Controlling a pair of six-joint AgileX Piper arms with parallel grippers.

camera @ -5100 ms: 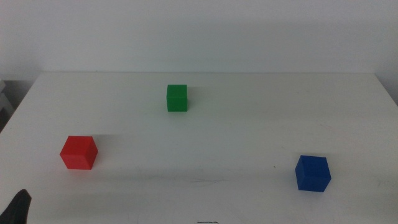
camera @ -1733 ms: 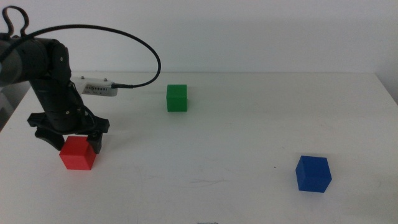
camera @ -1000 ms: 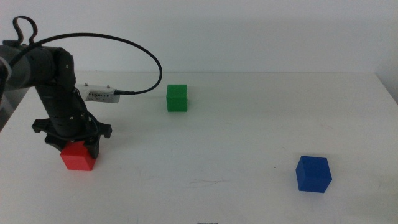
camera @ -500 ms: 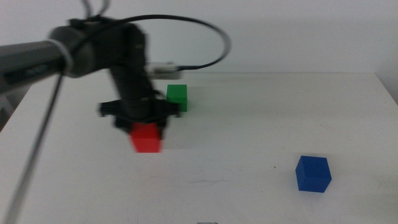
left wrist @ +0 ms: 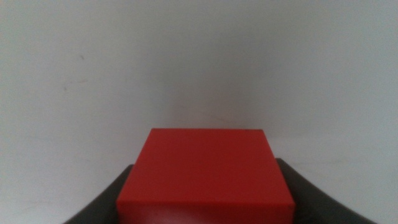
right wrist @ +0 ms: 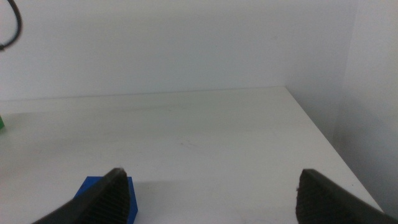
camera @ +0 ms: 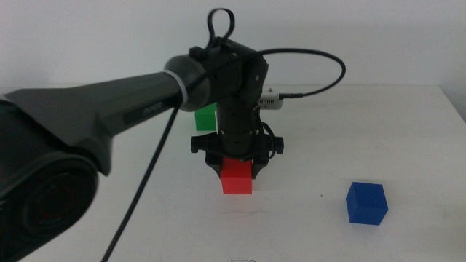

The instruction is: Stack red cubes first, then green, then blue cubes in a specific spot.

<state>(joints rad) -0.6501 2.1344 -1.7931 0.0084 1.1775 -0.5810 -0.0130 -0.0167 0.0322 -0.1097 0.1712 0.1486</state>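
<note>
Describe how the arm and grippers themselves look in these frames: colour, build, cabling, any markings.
The left arm is dark grey to black, a thick rounded tube with a pale band and faint lettering on its side. A black cable loops above the wrist to a small white module. The left gripper is black and blocky. The right gripper shows only two dark, matte jaws with tapered tips.

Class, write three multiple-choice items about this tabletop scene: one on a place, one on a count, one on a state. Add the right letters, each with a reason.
1. Where is the blue cube?
A. on the green cube
B. alone on the table, right of the red cube
C. in the left gripper

2. How many cubes are in the middle view?
A. two
B. three
C. four

3. What state is the left gripper in?
A. shut on the red cube
B. open, empty
C. out of view

Answers: 1 B, it stands apart; 2 B, including the green cube; 3 A, its jaws flank the cube.
</note>
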